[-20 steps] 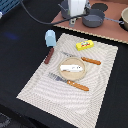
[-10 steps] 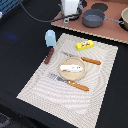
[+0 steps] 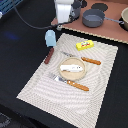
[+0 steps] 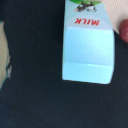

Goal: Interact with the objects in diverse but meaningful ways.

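A pale-blue carton (image 3: pixel 50 37) stands upright on the dark table, just off the placemat's far left corner. In the wrist view the carton (image 4: pixel 87 47) fills the middle, with red "MILK" print on it. My gripper (image 3: pixel 61 23) hangs above and just behind it, apart from it; its fingers are too blurred to read. The dark-brown stick (image 3: pixel 49 55) lies on the mat's edge near the carton and shows as the stick's tip (image 4: pixel 124 30) in the wrist view. The yellow packet (image 3: pixel 85 45) lies on the mat. The white oblong piece (image 3: pixel 71 66) rests on the tan plate (image 3: pixel 80 74).
A striped placemat (image 3: pixel 45 85) carries the plate, an orange-handled knife (image 3: pixel 91 60) and a fork (image 3: pixel 75 84). Grey pots (image 3: pixel 93 19) stand on a brown board behind the mat. A black cable (image 3: pixel 30 22) runs across the dark table at the back left.
My gripper has shifted slightly toward the exterior view's left, closer to above the carton. None of the objects has moved.
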Tool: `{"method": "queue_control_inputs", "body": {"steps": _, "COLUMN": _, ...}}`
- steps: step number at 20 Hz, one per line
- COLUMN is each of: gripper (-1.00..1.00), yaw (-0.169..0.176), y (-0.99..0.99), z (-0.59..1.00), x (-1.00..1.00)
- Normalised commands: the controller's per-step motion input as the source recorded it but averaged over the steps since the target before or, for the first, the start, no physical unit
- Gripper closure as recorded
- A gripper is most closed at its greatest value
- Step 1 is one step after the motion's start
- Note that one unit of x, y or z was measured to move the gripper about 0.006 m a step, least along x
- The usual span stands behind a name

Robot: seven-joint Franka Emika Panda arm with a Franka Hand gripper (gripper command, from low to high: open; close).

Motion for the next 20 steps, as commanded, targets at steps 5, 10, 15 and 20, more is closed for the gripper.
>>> {"method": "queue_control_inputs", "body": {"steps": 5, "gripper": -1.00, "yaw": -0.028, "y": -0.22, "z": 0.02, "x": -0.27}}
{"method": "queue_control_inputs", "body": {"steps": 10, "gripper": -1.00, "yaw": -0.042, "y": -0.22, "z": 0.04, "x": -0.14}}
{"method": "queue_control_inputs", "body": {"steps": 15, "gripper": -1.00, "yaw": -0.033, "y": -0.34, "z": 0.00, "x": -0.16}}
{"method": "queue_control_inputs", "body": {"steps": 20, "gripper": -1.00, "yaw": -0.034, "y": -0.37, "z": -0.08, "x": -0.20}}
